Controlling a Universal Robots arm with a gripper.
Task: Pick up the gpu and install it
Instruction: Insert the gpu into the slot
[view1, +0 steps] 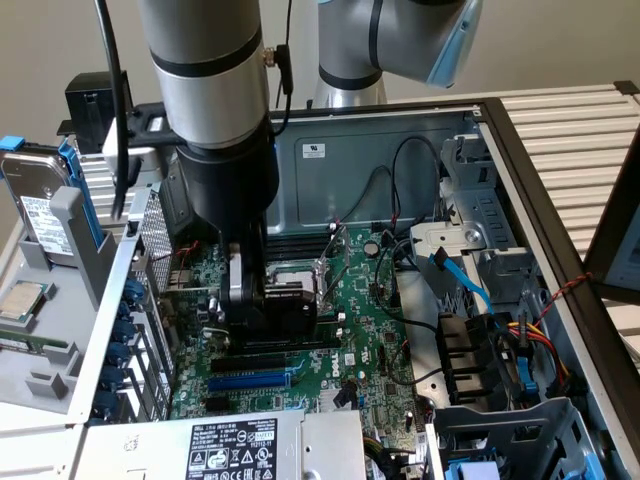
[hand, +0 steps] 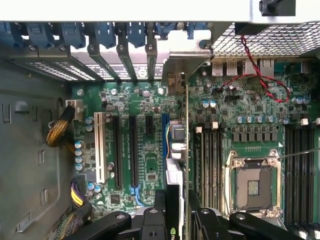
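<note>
The gpu (hand: 175, 172) is clamped upright, edge-on, in the part-closed gripper (hand: 176, 212) near the motherboard's (hand: 150, 150) port-side edge, apparently so its connector edge is kept facing down.

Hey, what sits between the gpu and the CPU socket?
In the wrist view, a bank of long black memory slots lies between the gpu and the empty CPU socket.

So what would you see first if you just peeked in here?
The big silver and black arm plunges into the open computer case, toward the exterior view's left. Its gripper is shut on the gpu, which it holds on edge just over the green motherboard. The shiny CPU socket next to the gpu catches the eye too.
</note>
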